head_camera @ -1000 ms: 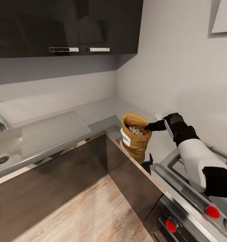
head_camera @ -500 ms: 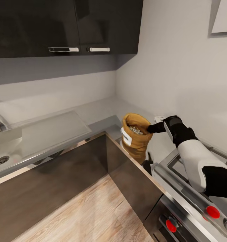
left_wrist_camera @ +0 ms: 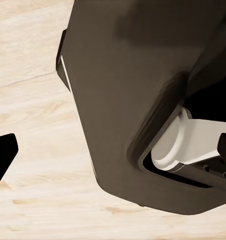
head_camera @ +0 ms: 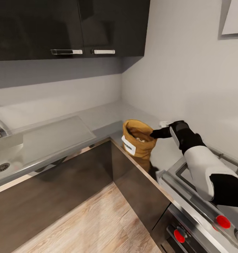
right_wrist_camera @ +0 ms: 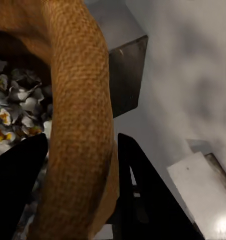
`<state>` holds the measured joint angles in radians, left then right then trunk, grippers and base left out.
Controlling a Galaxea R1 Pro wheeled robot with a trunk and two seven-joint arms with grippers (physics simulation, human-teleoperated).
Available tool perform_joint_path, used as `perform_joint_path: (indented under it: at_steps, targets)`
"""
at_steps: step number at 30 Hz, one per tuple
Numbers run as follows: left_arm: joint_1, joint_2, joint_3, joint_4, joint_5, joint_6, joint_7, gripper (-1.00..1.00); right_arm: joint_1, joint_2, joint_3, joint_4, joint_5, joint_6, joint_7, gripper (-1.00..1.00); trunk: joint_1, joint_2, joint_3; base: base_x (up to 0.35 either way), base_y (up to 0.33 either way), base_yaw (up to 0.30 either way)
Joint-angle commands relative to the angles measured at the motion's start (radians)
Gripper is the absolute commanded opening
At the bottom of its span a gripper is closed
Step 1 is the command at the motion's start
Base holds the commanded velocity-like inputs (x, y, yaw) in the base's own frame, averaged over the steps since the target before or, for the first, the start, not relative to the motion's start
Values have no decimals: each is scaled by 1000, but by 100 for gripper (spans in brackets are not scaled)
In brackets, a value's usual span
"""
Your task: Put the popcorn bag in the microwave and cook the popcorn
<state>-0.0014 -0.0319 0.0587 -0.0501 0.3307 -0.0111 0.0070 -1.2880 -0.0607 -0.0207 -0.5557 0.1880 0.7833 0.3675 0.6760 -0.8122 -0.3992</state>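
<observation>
Popcorn bag [head_camera: 137, 143] now nearer countertop [head_camera: 98, 121] edge, in right gripper [head_camera: 153, 134].

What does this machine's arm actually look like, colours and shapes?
The right arm is smooth and rounded: glossy white shells alternating with black joint sections. It narrows to a black wrist and a slim black right pincer with two flat, tapering fingers.
</observation>
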Motion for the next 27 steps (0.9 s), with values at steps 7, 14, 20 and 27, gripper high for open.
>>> perform_joint_path:
  at_steps: [7, 14, 20, 27]
  targets:
    - [0, 0, 5, -1, 1, -1, 1, 100, -1, 34, -24, -67, -18, 120, -1, -100, 0, -1, -1, 0, 0, 0]
    - [0, -1, 6, -1, 1, -2, 1, 100, -1, 45, -27, -141, -5, 264, -76, -100, 0, -1, -1, -7, 0, 0]
    - [0, -2, 6, -1, 1, -3, 1, 100, -1, 44, -25, -190, -3, 264, -201, -100, 0, -1, -1, -274, 16, 0]
    - [0, -2, 7, -1, 1, -3, 1, 100, -1, 44, -24, -234, -4, 264, -214, -100, 0, -1, -1, -323, 84, 0]
